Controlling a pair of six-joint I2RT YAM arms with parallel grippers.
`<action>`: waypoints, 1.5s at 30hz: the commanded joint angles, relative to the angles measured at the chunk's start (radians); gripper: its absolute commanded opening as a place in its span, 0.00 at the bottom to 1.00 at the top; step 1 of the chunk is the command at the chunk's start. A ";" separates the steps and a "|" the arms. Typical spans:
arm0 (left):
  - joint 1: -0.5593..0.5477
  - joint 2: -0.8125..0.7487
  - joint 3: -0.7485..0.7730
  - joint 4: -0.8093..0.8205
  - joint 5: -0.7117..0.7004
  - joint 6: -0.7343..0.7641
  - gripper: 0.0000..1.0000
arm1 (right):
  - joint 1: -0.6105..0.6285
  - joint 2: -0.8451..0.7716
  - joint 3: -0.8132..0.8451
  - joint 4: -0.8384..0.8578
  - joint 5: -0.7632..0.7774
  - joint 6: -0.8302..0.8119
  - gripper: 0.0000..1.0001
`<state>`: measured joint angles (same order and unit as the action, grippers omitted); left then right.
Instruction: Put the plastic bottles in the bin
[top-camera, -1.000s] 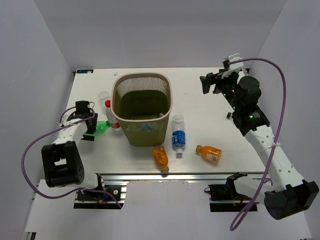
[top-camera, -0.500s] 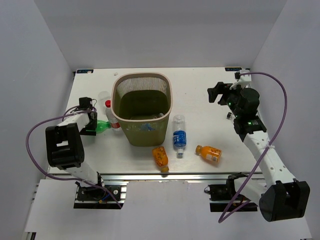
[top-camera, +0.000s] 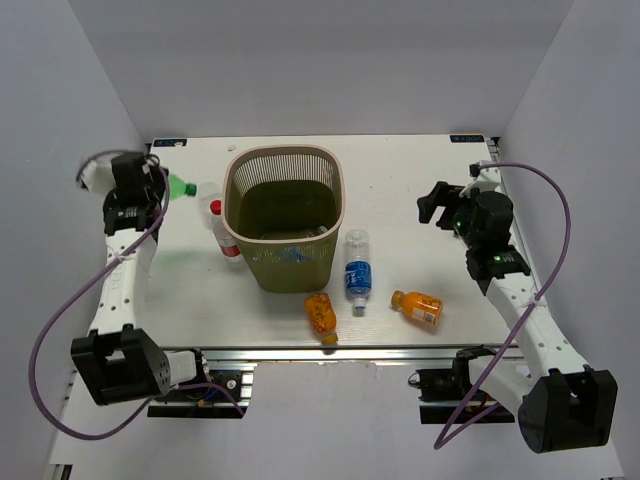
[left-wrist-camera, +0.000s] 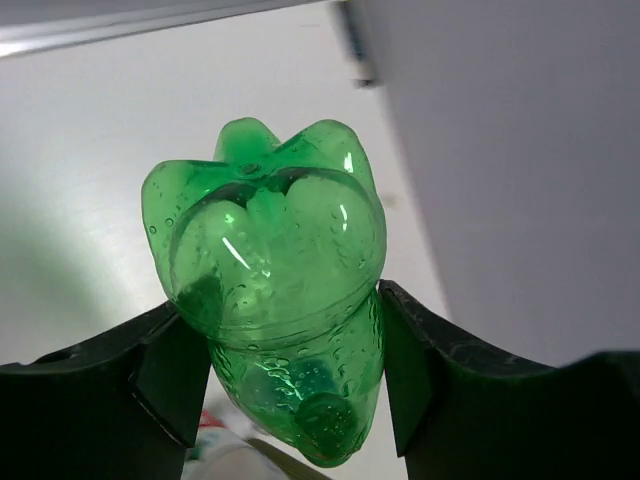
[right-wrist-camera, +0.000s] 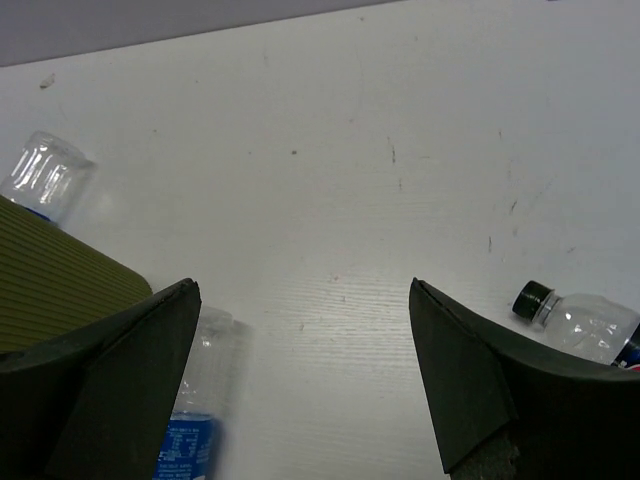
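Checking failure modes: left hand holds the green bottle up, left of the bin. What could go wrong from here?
1. The left hand pinches the green bottle near its base only; the round, slick body could twist or slip out in transit.
2. The bin rim stands high; a low swing could hit it, or the red-capped bottle close beside its left wall.

The green bottle (top-camera: 180, 186) hung aloft left of the upright olive bin (top-camera: 283, 152); a blue-labelled bottle (top-camera: 357, 272), an orange bottle (top-camera: 320, 314) and a second orange bottle (top-camera: 418, 307) lay nearer.
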<state>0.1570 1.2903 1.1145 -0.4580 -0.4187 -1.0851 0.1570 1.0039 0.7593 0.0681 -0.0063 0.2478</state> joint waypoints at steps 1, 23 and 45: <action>-0.011 -0.042 0.152 0.156 0.228 0.299 0.59 | -0.010 -0.022 -0.020 -0.016 0.034 0.005 0.89; -0.537 -0.079 0.185 0.268 0.653 0.766 0.80 | 0.231 0.217 0.003 -0.024 -0.055 0.171 0.89; -0.415 0.107 0.530 0.048 0.211 0.725 0.98 | 0.389 0.602 0.084 0.096 -0.017 0.246 0.89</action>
<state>-0.3435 1.3907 1.6451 -0.3458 -0.1078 -0.3031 0.5339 1.5837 0.7959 0.1200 -0.0582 0.4870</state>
